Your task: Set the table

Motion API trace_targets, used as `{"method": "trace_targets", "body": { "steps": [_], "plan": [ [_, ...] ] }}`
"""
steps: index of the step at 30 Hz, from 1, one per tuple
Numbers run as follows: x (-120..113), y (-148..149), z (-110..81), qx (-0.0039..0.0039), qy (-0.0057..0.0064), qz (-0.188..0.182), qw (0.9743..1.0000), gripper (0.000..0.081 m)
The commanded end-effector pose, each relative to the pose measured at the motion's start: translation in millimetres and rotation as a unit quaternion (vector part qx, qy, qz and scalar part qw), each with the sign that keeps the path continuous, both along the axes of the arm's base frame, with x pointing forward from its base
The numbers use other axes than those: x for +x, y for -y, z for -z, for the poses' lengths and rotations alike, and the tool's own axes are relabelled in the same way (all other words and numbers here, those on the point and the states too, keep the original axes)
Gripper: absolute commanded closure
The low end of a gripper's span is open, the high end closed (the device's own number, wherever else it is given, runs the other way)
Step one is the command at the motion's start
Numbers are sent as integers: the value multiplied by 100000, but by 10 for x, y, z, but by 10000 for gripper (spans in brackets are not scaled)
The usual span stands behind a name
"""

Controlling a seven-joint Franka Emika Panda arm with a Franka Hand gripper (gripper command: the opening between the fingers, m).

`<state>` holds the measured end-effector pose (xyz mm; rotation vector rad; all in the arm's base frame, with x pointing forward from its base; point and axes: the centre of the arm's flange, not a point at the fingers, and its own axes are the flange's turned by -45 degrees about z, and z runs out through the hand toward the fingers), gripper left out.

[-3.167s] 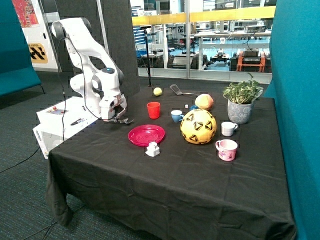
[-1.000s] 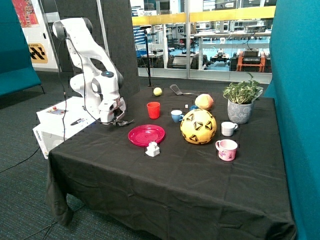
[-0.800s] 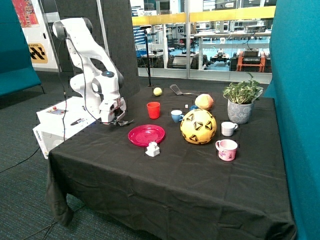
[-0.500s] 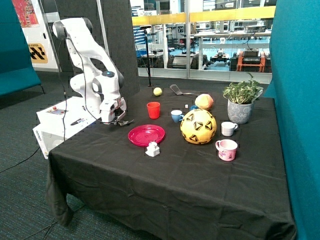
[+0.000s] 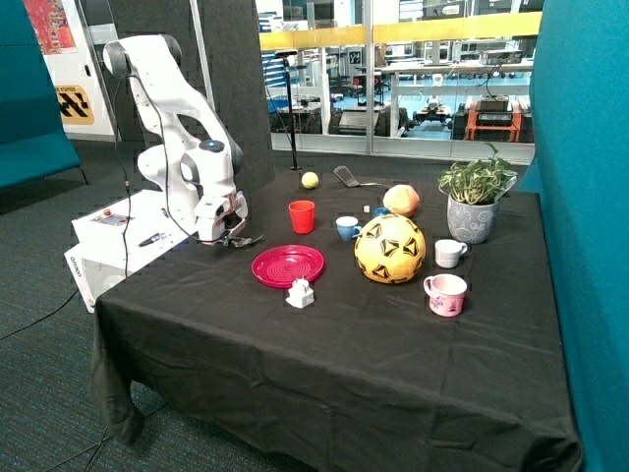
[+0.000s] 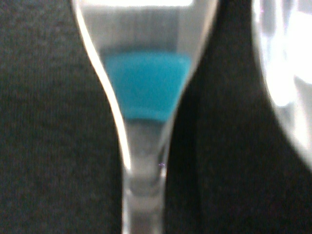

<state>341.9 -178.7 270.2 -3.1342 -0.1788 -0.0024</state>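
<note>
Hidden or unclear: we cannot tell exactly how far apart the partly spread fingers are; in the outside view the gripper (image 5: 233,237) is small and white against the cloth, and the wrist view shows no fingers.
Wrist view: a shiny piece of cutlery (image 6: 144,112) fills the picture at very close range, lying on black cloth, with a teal reflection in its wide part; we cannot say whether it is a spoon or a fork. A second pale, shiny shape (image 6: 285,73) is cut off at the edge and cannot be named.
Gripper: low over the bench (image 5: 393,374) near its corner by the white robot base box (image 5: 118,241), right at the cutlery, just beside the red plate (image 5: 287,265).
Bench: large, draped in black cloth, filling the middle of the outside view.
On the bench: a small white object (image 5: 300,292) touching the plate's near rim; a red cup (image 5: 302,216) behind the plate; a blue cup (image 5: 347,228); a big yellow football (image 5: 390,249); a white cup (image 5: 450,253); a pink mug (image 5: 445,294); a potted plant (image 5: 476,202); a small yellow ball (image 5: 310,180); an orange ball (image 5: 401,200); a dark spatula (image 5: 347,177) at the far edge.
Change from earlier: the arm's head has come down slightly; the dishes have not moved.
</note>
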Motion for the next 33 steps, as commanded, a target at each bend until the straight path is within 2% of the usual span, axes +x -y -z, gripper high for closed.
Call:
{"method": "trace_targets", "body": {
  "steps": [1,14,19,27,33],
  "plan": [
    [-30,6,-18,-120,-70,81,100000,436],
    [32,-42,-84,-121,-70,-212,100000,425],
    [62,-64,-166,-121,-69,-274,100000,429],
    [174,-118,-360,-121,-69,-821,99997,367],
    [248,-190,-449,-121,-68,-1172,99993,385]
  ]
}}
